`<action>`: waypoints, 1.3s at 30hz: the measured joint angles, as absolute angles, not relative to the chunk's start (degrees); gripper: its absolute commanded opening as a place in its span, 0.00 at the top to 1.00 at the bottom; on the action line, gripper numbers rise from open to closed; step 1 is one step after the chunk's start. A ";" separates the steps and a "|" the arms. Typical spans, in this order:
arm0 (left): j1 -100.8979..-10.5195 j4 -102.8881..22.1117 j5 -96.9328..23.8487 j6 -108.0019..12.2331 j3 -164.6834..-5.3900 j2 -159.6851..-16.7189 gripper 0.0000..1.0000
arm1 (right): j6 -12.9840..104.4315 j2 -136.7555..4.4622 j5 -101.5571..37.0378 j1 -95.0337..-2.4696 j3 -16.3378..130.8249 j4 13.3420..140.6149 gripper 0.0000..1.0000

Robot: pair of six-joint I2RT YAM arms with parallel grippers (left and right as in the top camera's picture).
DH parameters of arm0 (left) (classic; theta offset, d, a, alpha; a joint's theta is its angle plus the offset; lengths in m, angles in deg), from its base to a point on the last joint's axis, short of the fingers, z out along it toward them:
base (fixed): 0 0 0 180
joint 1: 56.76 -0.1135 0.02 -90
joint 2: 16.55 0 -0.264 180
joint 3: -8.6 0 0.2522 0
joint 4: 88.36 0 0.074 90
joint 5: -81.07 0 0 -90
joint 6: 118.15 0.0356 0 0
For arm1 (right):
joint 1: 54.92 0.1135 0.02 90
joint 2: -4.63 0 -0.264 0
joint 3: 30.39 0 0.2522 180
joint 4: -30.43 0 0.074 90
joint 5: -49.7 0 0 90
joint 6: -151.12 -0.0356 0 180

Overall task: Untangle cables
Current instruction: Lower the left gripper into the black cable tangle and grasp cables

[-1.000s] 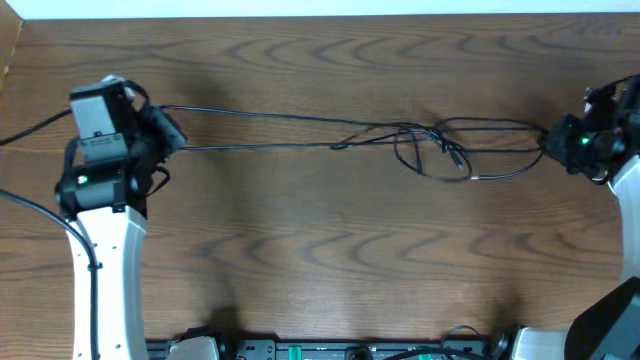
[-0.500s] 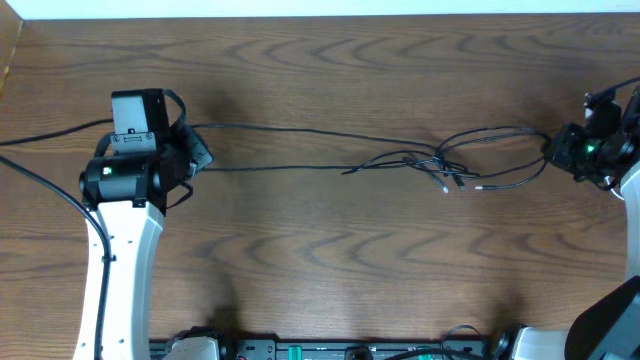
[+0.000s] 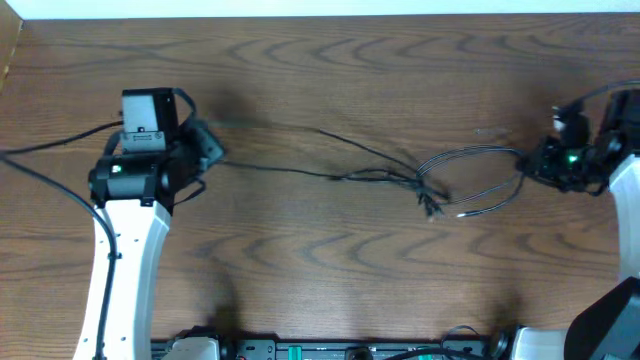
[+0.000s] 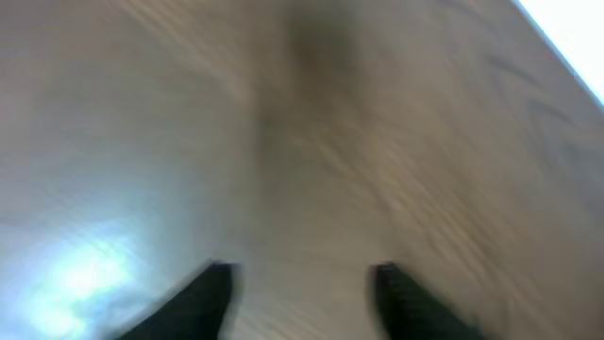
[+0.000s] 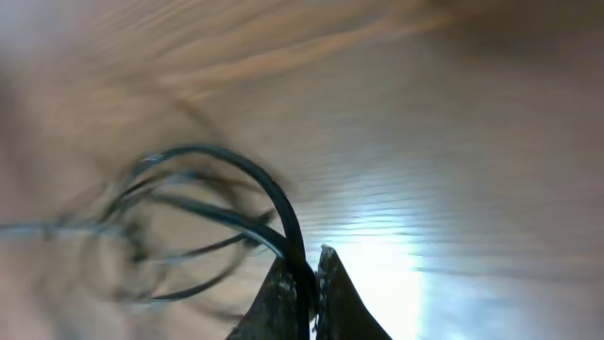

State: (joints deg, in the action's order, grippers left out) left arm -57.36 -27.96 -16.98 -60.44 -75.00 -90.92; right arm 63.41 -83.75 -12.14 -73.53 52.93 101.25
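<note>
Hovering left gripper: it sits at the left of the wooden table, aimed right along the cords. Its wrist view is badly blurred, but its two fingers stand apart with only bare wood between them, so it grips nothing.
Left of centre, loose strand: one thin black cord runs rightward from just beside the left gripper, just let go and still in the air above the wood.
Centre, cables: thin black cords run across the middle of the table, drawn out lengthwise rather than heaped.
Right of centre, knot: the strands cross and bunch here, with small plug ends poking out below.
At right, right gripper: its fingers are pinched together on a black loop that arcs back toward the knot. This probably anchors that end.
Task stage: the knot looks unresolved. The open left side likely needs a fresh hold nearer the crossing.
</note>
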 measured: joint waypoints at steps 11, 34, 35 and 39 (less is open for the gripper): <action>-45.05 -29.56 -26.29 -53.51 -75.00 -100.58 0.17 | 63.67 -83.77 -20.38 -59.39 52.95 104.57 0.97; -22.48 -39.31 -34.77 -42.54 -74.92 -116.43 0.30 | 58.79 -83.77 -29.45 -54.18 51.51 104.64 0.88; -21.62 -39.37 -34.79 -41.69 -74.92 -116.43 0.33 | 58.75 -83.77 -29.47 -54.20 51.48 104.66 0.88; -18.83 -39.66 -35.27 -38.87 -74.92 -116.43 0.35 | 58.71 -83.77 -29.49 -54.20 51.48 105.14 0.88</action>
